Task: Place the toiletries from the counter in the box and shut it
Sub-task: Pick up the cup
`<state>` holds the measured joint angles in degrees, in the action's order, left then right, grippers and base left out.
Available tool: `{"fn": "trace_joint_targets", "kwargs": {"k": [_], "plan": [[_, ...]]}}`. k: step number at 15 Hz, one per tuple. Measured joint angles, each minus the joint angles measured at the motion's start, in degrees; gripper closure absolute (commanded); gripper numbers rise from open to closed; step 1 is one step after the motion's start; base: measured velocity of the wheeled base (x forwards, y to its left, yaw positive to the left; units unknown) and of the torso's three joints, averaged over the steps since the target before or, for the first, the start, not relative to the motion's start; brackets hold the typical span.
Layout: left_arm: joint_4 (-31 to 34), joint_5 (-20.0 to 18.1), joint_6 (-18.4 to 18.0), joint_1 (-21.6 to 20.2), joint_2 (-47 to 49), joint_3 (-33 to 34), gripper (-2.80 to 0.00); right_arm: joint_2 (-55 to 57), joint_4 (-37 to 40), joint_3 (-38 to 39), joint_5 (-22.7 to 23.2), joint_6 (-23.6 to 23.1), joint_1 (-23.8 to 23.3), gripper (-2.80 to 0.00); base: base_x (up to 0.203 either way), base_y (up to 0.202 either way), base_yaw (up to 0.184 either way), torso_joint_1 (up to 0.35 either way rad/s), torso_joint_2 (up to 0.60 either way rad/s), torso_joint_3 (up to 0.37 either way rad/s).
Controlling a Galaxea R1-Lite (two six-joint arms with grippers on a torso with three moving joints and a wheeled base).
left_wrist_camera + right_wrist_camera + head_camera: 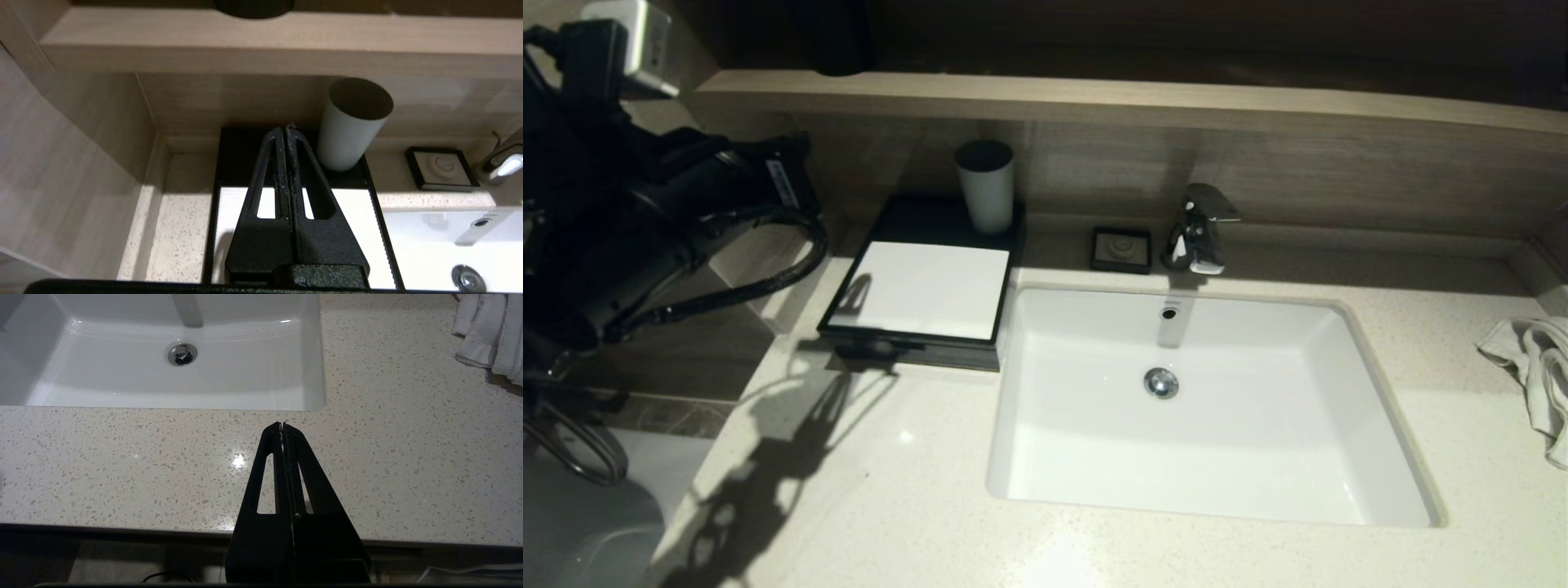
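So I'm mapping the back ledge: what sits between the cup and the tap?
In the head view, only the small black soap dish sits between the cup and tap.

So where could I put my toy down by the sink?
The counter is bare in front of the box and the basin, and between basin and towel. Behind the basin, the soap dish and tap crowd the narrow strip.

No words or numbers can be read here. A small white sticker (783,184) with dark print sits on the robot's left arm, far left, but its marks are too tiny to make out.
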<state>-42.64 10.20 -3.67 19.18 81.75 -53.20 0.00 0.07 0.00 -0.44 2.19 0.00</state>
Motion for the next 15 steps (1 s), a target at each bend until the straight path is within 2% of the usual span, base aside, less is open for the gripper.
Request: {"fn": "trace_joint_targets", "kwargs": {"k": [3,15], "plan": [[0.00,0.00,-1.75,0.02,-0.80,-1.09,0.00,0.00,0.00,0.00,-0.04,0.01,0.00,0.00,0.000,0.000,0.000,0.000,0.00,0.000],[0.03,-0.14,-1.82,0.06,1.11,-5.17,0.00,0.00,0.01,0.00,-0.02,-0.02,0.00,0.00,0.000,0.000,0.000,0.000,0.00,0.000]]}}
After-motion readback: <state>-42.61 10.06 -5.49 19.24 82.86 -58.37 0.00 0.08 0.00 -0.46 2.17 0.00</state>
